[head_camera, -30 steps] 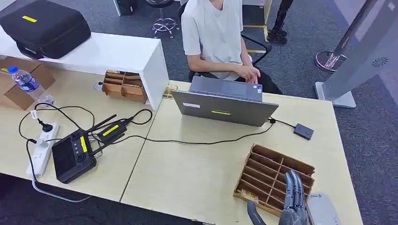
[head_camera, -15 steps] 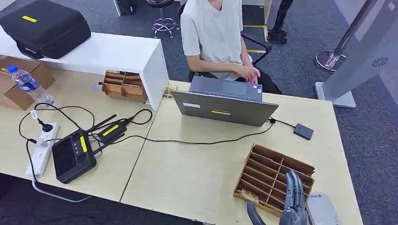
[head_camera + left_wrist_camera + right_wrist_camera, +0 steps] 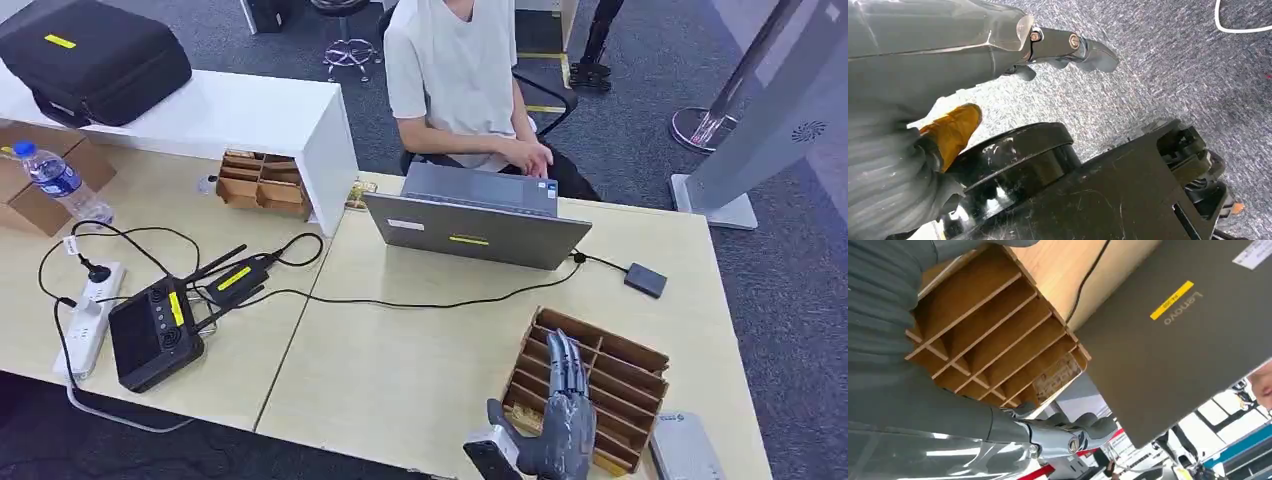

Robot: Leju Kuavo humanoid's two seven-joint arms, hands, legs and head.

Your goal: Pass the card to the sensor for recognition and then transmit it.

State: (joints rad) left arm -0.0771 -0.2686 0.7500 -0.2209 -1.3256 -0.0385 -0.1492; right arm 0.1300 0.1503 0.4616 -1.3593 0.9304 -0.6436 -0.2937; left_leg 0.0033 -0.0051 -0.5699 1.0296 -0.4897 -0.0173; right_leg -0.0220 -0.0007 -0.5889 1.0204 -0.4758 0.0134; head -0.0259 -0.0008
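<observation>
One right hand [image 3: 562, 425], dark grey and many-fingered, over the near left part of the slotted brown wooden organiser tray [image 3: 612, 362]; fingers stretched out and apart, grasping nothing. One left hand [image 3: 1068, 47], above grey carpet [image 3: 1168, 75]; fingers loosely extended, nothing in them. One card: in the near left slot of the tray. One small grey rectangular sensor pad [image 3: 685, 450], just beside the tray at the near right corner of the pale wooden table [image 3: 400, 370]. One grey laptop [image 3: 478, 228], lid up, beyond the tray. One small dark box [image 3: 646, 280], cabled, right of the laptop. One person in a white shirt [image 3: 455, 70], seated behind the laptop.
</observation>
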